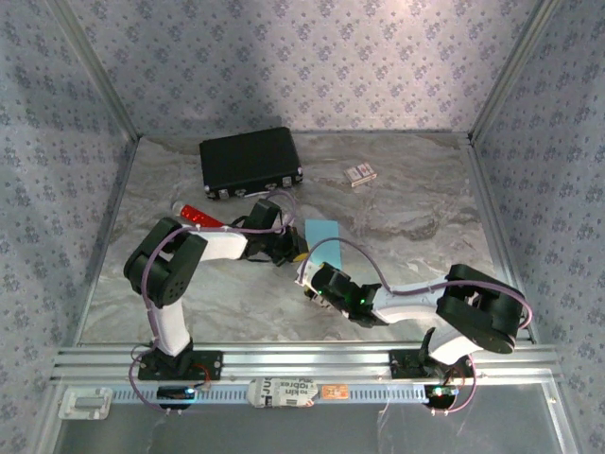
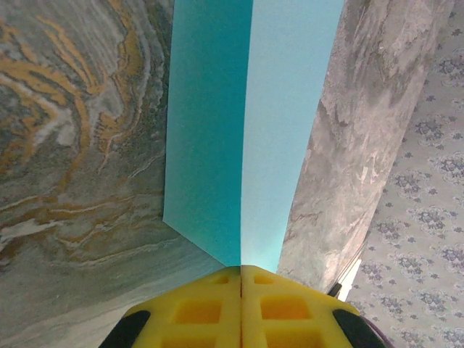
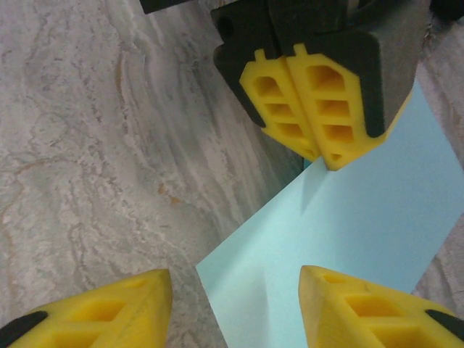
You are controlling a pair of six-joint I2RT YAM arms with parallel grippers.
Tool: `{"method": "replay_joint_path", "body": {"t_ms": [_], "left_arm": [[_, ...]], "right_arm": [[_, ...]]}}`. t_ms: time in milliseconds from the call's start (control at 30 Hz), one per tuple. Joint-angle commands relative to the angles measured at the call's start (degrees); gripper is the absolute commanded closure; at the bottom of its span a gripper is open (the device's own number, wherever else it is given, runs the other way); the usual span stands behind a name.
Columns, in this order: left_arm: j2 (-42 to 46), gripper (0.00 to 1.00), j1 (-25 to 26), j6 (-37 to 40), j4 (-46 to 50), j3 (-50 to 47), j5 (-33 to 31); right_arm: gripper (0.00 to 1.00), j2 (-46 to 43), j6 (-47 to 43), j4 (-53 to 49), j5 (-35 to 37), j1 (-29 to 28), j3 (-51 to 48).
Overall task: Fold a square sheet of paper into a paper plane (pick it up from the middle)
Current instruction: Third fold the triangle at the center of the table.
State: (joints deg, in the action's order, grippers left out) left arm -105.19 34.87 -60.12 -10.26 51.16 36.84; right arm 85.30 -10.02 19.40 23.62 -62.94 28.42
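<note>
The light cyan-blue square sheet of paper (image 1: 323, 233) lies mid-table, folded along a long centre crease into a narrow strip. In the left wrist view its two halves (image 2: 246, 130) meet at that crease, which runs straight into my left gripper (image 2: 241, 268). The yellow jaws there are pressed together on the paper's near end. The right wrist view has the same shut left gripper (image 3: 319, 148) pinching the sheet's far edge (image 3: 348, 239). My right gripper (image 3: 235, 290) is open, its fingers standing on either side of the sheet's near corner without touching it. No paper plane shape shows.
A black case (image 1: 250, 161) sits at the back, a small patterned card box (image 1: 359, 174) to its right, and a red tube (image 1: 197, 215) beside the left arm. Patterned walls close three sides. A metal rail (image 1: 302, 359) runs along the near edge.
</note>
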Motion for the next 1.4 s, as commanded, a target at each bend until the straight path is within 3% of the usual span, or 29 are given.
{"method": "replay_joint_path", "body": {"t_ms": [0,500,1367], "left_arm": [[1.6,0.93,-0.4,-0.3,-1.1,-0.7,1.1],[1.7,0.93,-0.4,-0.2,-0.8,-0.7,1.0],[1.7,0.93,-0.4,-0.3,-0.5,-0.4,0.8]], "right_arm": [[0.55,0.5,0.3,1.6,2.7,-0.5,0.6],[0.67,-0.5,3.5,3.0,3.3,-0.6,-1.4],[0.76,-0.4,5.3,5.7,4.2,-0.5,-2.1]]}}
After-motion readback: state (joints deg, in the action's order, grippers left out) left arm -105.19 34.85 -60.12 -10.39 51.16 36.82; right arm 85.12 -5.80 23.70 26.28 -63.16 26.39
